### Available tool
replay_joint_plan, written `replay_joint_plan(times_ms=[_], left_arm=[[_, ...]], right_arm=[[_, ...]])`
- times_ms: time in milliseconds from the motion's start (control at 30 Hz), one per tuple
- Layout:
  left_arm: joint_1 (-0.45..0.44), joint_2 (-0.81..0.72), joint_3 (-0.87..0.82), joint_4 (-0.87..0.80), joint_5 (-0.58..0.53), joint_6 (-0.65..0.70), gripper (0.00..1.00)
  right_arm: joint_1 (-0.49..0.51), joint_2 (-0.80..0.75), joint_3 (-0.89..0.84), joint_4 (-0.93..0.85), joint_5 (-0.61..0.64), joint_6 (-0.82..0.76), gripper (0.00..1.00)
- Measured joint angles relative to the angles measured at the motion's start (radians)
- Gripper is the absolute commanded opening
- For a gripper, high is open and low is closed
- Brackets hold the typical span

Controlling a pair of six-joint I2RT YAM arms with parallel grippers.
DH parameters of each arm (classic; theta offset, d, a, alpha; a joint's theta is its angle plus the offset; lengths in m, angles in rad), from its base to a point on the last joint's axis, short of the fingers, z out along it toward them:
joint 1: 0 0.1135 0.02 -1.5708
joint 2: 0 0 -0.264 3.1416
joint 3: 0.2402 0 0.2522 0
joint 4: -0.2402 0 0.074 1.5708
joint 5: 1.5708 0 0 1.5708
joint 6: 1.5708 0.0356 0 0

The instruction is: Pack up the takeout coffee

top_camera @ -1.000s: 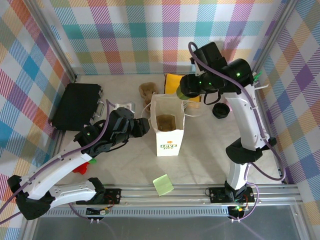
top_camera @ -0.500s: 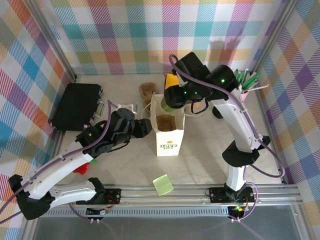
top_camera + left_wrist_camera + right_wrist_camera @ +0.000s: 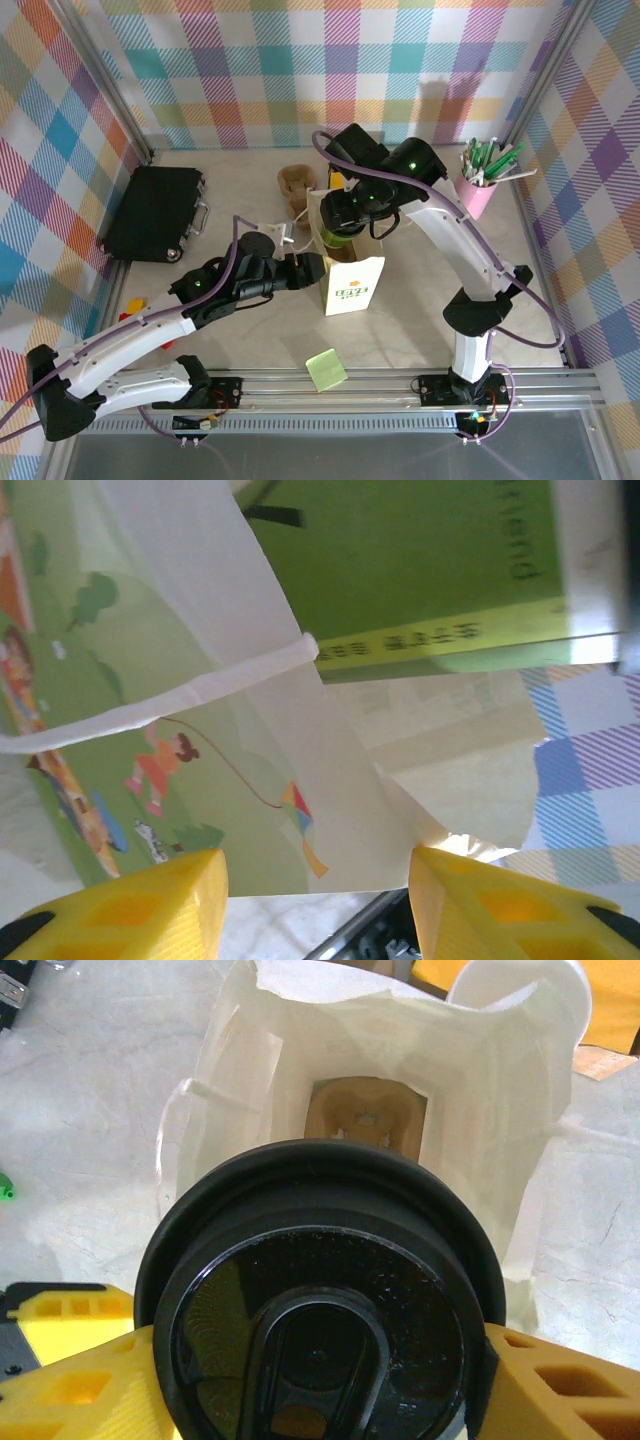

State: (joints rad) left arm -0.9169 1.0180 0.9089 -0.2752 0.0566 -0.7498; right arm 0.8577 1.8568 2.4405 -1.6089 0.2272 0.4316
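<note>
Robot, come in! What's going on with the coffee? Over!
Right gripper shut on takeout coffee, over open paper bag. Left gripper open, at bag's side. Cup carrier sits in bag bottom.

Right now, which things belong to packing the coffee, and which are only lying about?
Job in hand:
green-banded paper cup with black round lid
white paper bag

Lying about:
pink cup of pens
black rectangular case
green square sticky note

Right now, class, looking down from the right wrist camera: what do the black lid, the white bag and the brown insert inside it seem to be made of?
Takeout coffee lid: likely plastic, glossy black, with reflections and moulded ridges. Bag: thin white paper, matte, creased and slightly translucent. Insert: probably moulded pulp, dull brown and rough-looking.
</note>
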Motion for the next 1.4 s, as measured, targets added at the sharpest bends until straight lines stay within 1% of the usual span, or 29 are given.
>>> replay_joint_plan(times_ms=[133,233,300,533,700,833,1067,1400], left_arm=[[-0.034,0.019,-0.004,0.061,0.011,-0.010,0.49],[-0.038,0.020,-0.004,0.060,0.004,-0.008,0.49],[-0.038,0.008,-0.002,0.039,-0.015,0.002,0.49],[-0.038,-0.085,0.060,-0.133,-0.122,0.069,0.49],[-0.038,-0.131,0.085,-0.193,-0.175,0.113,0.49],[-0.038,-0.130,0.085,-0.242,-0.204,0.133,0.49],[-0.038,-0.130,0.085,-0.275,-0.234,0.153,0.49],[-0.038,-0.131,0.085,-0.275,-0.245,0.171,0.50]], right_arm=[[0.000,0.000,-0.040,0.000,0.000,0.003,0.60],[0.000,0.000,-0.077,0.000,0.000,0.006,0.59],[0.000,-0.001,-0.102,0.000,0.000,0.006,0.59],[0.000,-0.001,-0.138,0.000,-0.004,0.018,0.59],[0.000,0.000,-0.155,0.000,-0.008,0.034,0.59],[0.000,0.001,-0.169,0.000,-0.024,0.041,0.58],[0.000,0.045,-0.169,0.000,-0.031,0.055,0.59],[-0.002,0.093,-0.183,0.000,-0.035,0.082,0.59]])
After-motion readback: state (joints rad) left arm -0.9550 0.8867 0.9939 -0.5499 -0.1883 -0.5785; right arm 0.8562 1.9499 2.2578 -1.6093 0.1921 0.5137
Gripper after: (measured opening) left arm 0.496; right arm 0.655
